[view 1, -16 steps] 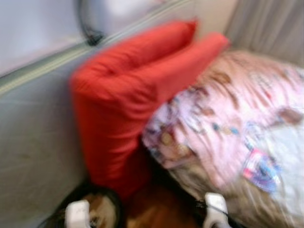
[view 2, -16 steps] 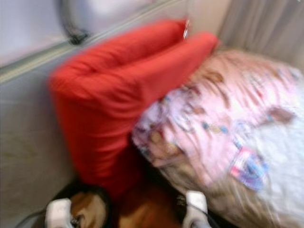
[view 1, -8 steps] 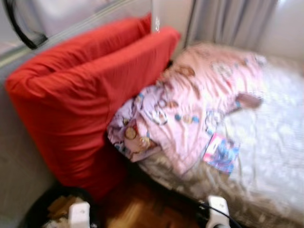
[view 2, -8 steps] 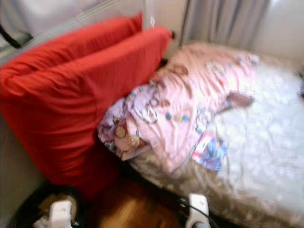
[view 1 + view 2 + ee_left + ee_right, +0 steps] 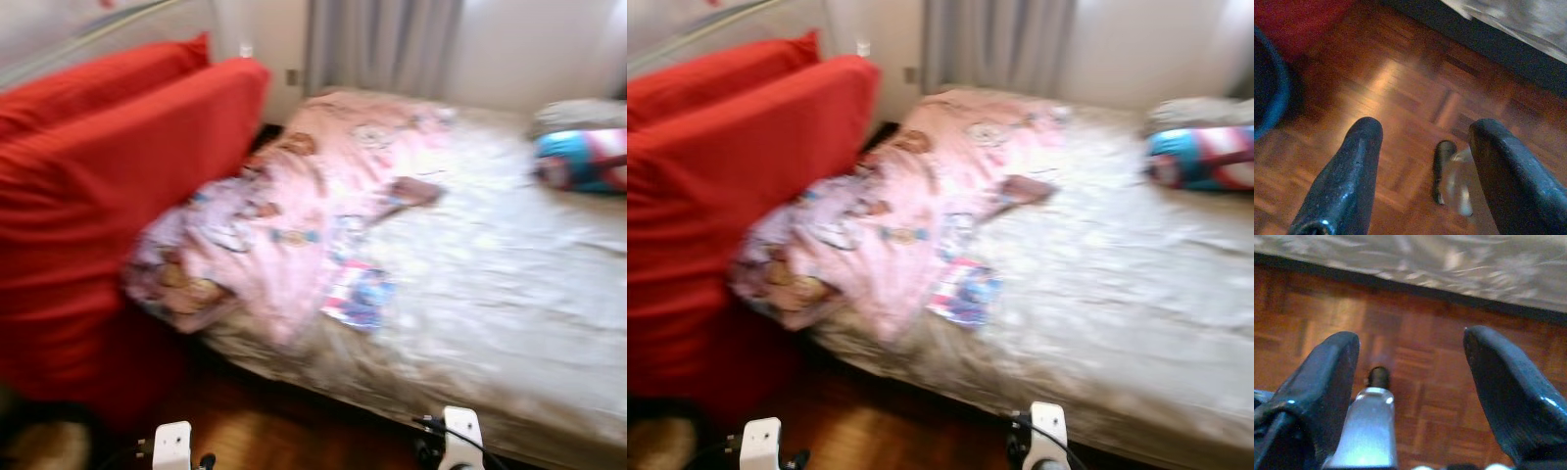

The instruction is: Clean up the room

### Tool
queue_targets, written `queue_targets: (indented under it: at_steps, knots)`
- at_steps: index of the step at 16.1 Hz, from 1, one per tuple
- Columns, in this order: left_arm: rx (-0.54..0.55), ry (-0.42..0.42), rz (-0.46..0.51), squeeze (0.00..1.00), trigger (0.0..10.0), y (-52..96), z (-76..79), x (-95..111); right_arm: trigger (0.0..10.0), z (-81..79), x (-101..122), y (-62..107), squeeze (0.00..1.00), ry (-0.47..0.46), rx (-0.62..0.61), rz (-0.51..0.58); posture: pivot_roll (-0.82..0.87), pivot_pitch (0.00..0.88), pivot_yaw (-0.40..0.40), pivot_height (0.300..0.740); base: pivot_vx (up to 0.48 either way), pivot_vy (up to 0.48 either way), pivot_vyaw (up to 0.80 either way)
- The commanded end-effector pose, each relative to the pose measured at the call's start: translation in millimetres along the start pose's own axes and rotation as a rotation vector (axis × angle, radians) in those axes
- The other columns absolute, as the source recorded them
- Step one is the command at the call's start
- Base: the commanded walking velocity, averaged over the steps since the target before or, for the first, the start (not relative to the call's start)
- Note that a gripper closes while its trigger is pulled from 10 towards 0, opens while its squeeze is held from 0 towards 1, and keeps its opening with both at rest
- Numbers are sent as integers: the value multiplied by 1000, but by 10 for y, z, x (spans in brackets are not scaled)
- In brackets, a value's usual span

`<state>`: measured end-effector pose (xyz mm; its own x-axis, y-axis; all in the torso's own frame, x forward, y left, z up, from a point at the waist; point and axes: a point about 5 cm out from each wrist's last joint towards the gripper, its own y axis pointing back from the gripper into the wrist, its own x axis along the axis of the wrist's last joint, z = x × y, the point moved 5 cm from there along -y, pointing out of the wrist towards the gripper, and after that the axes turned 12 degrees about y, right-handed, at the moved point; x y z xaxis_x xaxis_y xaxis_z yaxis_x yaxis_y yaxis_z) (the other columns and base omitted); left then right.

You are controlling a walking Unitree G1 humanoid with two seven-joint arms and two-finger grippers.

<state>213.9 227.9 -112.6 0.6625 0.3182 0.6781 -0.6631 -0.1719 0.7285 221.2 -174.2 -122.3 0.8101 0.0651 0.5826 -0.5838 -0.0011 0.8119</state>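
Scene: bedroom, head views blurred.
Bed (image 5: 509, 284): pale sheet, takes up the middle and right of the head views.
Blanket (image 5: 294, 211): pink, cartoon print, rumpled; lies on the bed's left part and droops over its near-left corner.
Booklet (image 5: 359, 294): small, blue and pink, probably a booklet or packet; flat on the sheet, touching the blanket's lower edge.
Pillow (image 5: 586, 160): blue, red and white roll at the bed's far right, with a grey bundle (image 5: 578, 114) just behind it.
Mattress (image 5: 108, 186): a big red one, folded, upright, left of the bed, leaning on the wall; the blanket touches it.
Curtain (image 5: 384, 44): grey, behind the bed's head.
Floor (image 5: 1400, 93): dark parquet, between the red mattress and the bed.
Bin (image 5: 1266, 93): dark round rim by the red fabric, low left on the floor.
Left gripper (image 5: 1422, 161): hangs low over the floor, fingers spread apart, nothing between them.
Right gripper (image 5: 1410, 377): low over the parquet just beside the bed edge, fingers spread wide, holding nothing.
Wrists: white wrist parts of both arms at the bottom edge of the head views.
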Motion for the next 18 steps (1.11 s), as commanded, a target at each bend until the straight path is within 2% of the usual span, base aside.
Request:
queue_targets:
  at_steps: [1,10,18]
  knots:
    - [23,-12,-24,0,10000,27,-99,-79,10000,-89,12,-7,0,-11,18,4,201,109,-44,740,0,-368,0]
    - [13,-16,-27,0,10000,23,-67,-80,10000,-86,14,-6,0,-5,15,5,186,112,-46,740,0,-370,0]
    - [5,-23,-33,0,10000,26,-39,-105,10000,-67,0,-3,0,1,13,3,176,75,-50,740,0,-368,0]
